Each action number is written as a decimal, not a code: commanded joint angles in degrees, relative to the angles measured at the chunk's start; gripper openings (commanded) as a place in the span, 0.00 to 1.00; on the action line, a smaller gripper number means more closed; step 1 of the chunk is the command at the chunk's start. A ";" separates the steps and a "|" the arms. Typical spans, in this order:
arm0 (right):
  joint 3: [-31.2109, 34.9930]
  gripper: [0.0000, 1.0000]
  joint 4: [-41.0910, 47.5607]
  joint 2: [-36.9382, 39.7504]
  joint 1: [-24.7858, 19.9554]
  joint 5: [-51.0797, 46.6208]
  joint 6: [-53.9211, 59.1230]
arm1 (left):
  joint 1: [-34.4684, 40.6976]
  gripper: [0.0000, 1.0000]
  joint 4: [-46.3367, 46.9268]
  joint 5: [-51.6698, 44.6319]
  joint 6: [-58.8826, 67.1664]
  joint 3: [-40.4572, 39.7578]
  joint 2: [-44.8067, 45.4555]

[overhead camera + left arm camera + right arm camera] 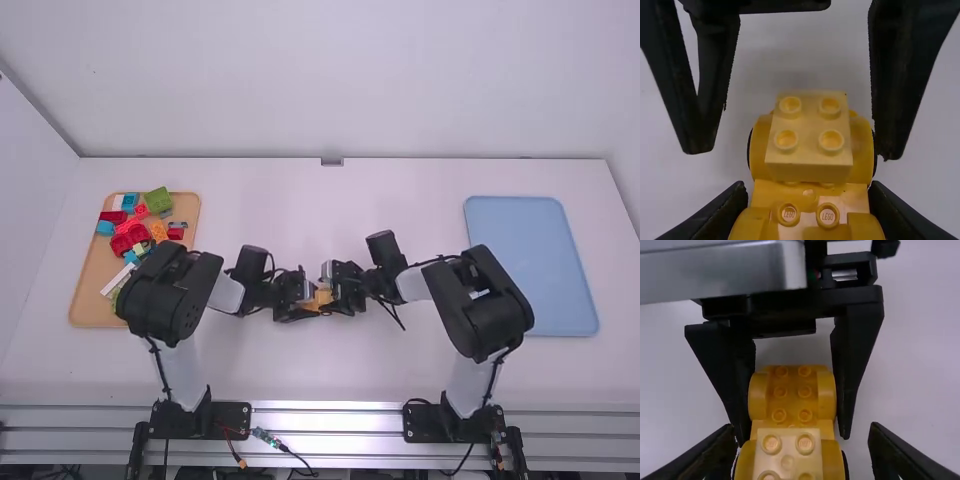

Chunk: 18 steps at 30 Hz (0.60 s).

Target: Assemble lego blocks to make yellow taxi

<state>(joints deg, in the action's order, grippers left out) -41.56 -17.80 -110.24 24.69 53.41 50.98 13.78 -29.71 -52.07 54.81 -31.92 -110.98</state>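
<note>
Over the counter [320, 370], a yellow base [792, 392] points lengthwise from the left end effector [807, 200], clamped on it, towards the right end effector [793, 152], open astride the pale block [788, 449].

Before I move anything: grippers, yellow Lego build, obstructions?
Left gripper clamped on yellow Lego car body. Right gripper open, straddling its other end and four-stud pale-yellow brick. In the way: grippers crowd each other.

In the left wrist view you can read "LEGO" on two neighbouring studs [789, 214] of the orange-yellow block [762, 195]. On the pale yellow four-stud brick [809, 120] just beside them, any lettering is too faint for you to read.
</note>
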 commanded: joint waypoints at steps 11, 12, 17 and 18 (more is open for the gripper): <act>-0.46 0.00 1.95 3.47 -2.29 2.73 -0.17 | 0.09 0.38 2.61 3.06 0.42 -0.02 -0.81; -0.42 0.00 1.88 3.25 -2.12 2.69 -0.13 | 0.09 0.38 1.83 3.06 0.22 0.28 -0.81; -0.44 0.00 1.53 1.35 -2.16 2.27 0.44 | 0.09 0.38 -0.93 3.06 0.09 1.60 -0.81; -0.44 0.00 1.53 1.07 -2.21 2.23 0.35 | 0.09 0.38 -1.30 3.06 0.03 1.73 -0.81</act>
<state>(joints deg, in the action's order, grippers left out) -41.52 -16.40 -108.20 22.44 55.22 51.16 13.78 -31.27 -51.42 54.89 -31.70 -110.98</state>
